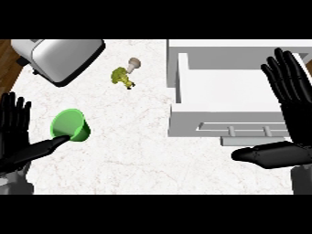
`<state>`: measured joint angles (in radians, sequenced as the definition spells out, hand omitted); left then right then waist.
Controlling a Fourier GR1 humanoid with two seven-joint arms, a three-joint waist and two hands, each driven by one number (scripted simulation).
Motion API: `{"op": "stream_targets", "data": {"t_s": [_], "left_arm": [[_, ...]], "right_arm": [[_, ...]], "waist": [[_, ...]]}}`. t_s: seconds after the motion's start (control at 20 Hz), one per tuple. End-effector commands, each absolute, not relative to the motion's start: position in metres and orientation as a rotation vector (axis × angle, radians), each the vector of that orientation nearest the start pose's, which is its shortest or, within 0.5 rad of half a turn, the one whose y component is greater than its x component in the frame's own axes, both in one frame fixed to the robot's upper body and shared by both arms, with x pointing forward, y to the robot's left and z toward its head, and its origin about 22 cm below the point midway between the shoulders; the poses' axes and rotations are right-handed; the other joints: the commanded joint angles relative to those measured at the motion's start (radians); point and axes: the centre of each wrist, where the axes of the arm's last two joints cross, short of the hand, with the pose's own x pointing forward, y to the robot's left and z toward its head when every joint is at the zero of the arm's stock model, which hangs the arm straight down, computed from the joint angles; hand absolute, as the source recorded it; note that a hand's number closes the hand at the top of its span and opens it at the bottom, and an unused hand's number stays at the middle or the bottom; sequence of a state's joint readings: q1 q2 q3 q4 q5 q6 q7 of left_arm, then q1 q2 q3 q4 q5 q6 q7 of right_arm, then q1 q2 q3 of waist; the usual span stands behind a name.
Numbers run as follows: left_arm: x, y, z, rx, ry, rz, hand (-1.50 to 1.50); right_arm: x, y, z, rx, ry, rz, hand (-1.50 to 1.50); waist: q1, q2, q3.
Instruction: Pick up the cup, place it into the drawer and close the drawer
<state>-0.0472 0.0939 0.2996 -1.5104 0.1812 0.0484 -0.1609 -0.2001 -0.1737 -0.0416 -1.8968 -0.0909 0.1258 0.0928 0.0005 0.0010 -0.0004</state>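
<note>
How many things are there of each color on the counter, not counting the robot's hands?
Green: 1, the green plastic cup standing upright.
White: 1, the open white box-shaped drawer.
Silver: 1, the shiny silver metal toaster.
Yellow-green: 1, the broccoli.
Tan: 1, the mushroom.
Total: 5 things.

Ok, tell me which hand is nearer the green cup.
Left. The left hand is open just left of the green cup, its thumb tip at the cup's rim. The right hand is open far across the counter, over the white drawer.
</note>
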Motion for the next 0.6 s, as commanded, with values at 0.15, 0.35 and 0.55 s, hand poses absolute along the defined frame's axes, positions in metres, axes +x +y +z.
{"op": "stream_targets", "data": {"t_s": [0.15, 0.35, 0.55], "left_arm": [[0.247, 0.337, -0.045, 0.292, -1.648, 0.362, -1.50], [0.225, 0.347, -0.075, 0.280, -1.626, 0.343, -1.50], [0.224, 0.365, -0.093, 0.281, -1.629, 0.388, -1.50]], "right_arm": [[0.252, -0.244, 0.140, 0.041, -1.999, 0.268, -1.50], [0.266, -0.241, 0.136, 0.047, -1.999, 0.250, -1.50], [0.267, -0.257, 0.156, 0.052, -1.978, 0.264, -1.50]], "waist": [[-0.004, -0.001, 0.000], [0.000, 0.000, 0.000], [-0.002, -0.001, 0.000]]}}
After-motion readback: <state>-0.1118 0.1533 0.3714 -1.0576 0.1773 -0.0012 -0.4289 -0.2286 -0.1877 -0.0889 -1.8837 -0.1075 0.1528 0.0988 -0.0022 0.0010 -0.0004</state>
